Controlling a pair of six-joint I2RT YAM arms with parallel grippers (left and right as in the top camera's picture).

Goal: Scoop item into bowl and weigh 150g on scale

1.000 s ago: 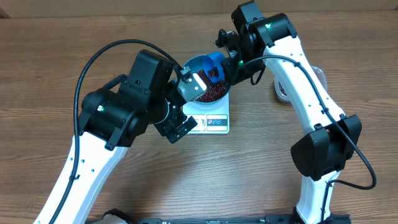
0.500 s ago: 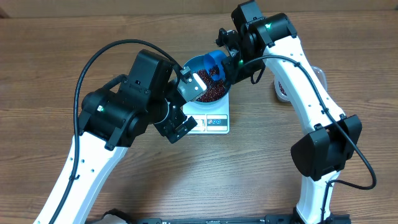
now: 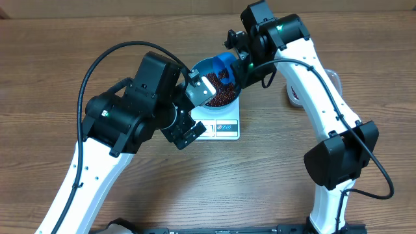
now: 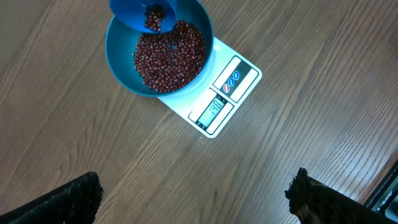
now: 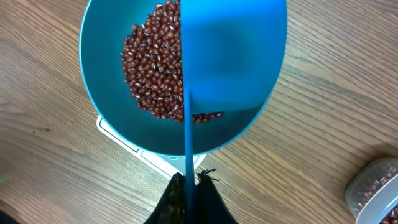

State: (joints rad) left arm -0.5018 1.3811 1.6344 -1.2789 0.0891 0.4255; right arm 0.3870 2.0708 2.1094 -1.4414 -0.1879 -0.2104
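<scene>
My left arm [image 3: 123,123] comes up from the near-left edge and bends over toward the middle, wrist above the scale's left side. My left gripper [image 3: 198,109] has its fingers spread wide with nothing between them, and its wrist view looks straight down on the work. The bowl [image 4: 118,56] sits on the scale [image 4: 245,68], covering its far end, and the beans [image 4: 171,56] are heaped inside. The display window faces front, digits too small to read. My right arm [image 3: 325,110] rises from the near-right edge and reaches back over the bowl's right rim. My right gripper [image 5: 191,199] is clamped on the handle of the blue scoop [image 5: 233,56], which is tilted over the bowl with some beans in it. A clear tub [image 5: 376,186] of beans stands right of the scale, partly behind that arm. Everything rests on a brown wood-grain table [image 3: 52,65].
</scene>
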